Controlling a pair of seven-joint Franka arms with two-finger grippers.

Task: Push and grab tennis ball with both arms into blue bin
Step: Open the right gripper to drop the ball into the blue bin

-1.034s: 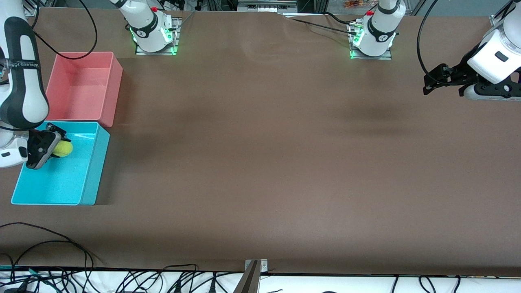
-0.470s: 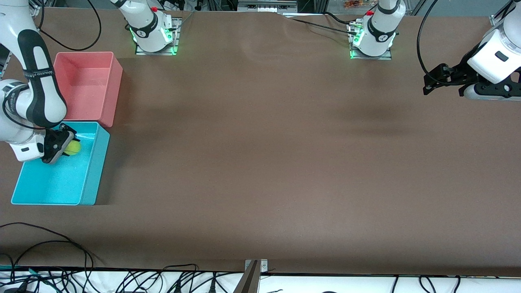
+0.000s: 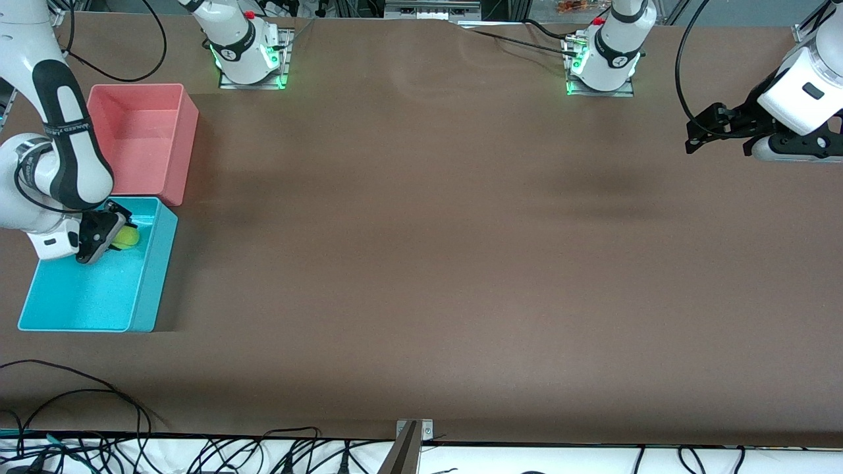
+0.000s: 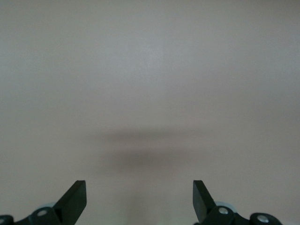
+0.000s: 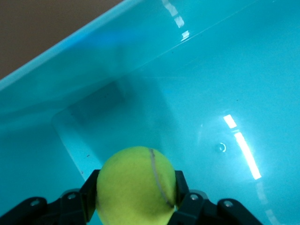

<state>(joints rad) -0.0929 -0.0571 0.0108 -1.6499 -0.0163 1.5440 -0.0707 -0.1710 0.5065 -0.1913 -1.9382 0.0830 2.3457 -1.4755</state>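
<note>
The yellow-green tennis ball [image 3: 126,237] is held in my right gripper [image 3: 113,232], which is shut on it over the inside of the blue bin [image 3: 148,283], near the bin's end that adjoins the pink tub. In the right wrist view the ball [image 5: 136,187] fills the space between the black fingers [image 5: 89,197], with the bin's cyan floor and wall [image 5: 197,93] close below. My left gripper [image 3: 699,135] is open and empty, up over the bare table at the left arm's end; its wrist view shows only the two fingertips [image 4: 75,197] over brown table.
A pink tub [image 3: 181,151] stands against the blue bin, farther from the front camera. The brown table [image 3: 421,263] stretches between the two arms. Cables lie along the table's front edge [image 3: 197,447].
My right gripper has carried the ball a little toward the bin's inner wall and lower into the bin. The left arm has not moved.
</note>
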